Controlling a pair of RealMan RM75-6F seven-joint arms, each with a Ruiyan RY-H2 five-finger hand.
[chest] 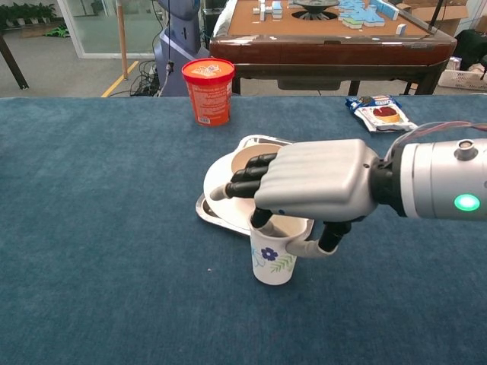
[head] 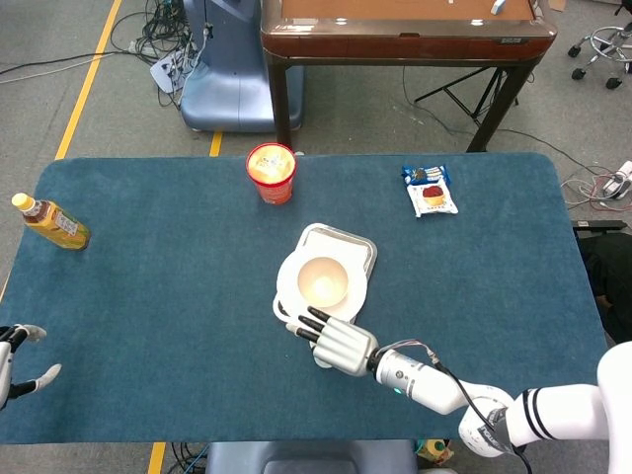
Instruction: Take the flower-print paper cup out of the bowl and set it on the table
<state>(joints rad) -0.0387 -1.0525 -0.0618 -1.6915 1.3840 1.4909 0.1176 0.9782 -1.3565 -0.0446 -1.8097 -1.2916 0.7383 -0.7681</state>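
Observation:
The flower-print paper cup [chest: 272, 263] stands upright on the blue table, just in front of the tray. My right hand [chest: 316, 185] hovers over it from the right, with a finger [chest: 259, 219] at the rim's left and the thumb [chest: 329, 237] curled at the rim's right, pinching it. In the head view the right hand [head: 337, 342] covers nearly all of the cup. The cream bowl [head: 323, 281] sits on a white plate [head: 286, 286] on a tray [head: 363, 247], behind the hand. My left hand [head: 18, 367] hovers at the table's left edge, fingers apart and holding nothing.
A red instant-noodle tub [head: 271, 174] stands at the far middle. A yellow drink bottle [head: 51, 222] lies at the far left. A snack packet [head: 431, 190] lies at the far right. A brown table [head: 405, 39] stands beyond the far edge.

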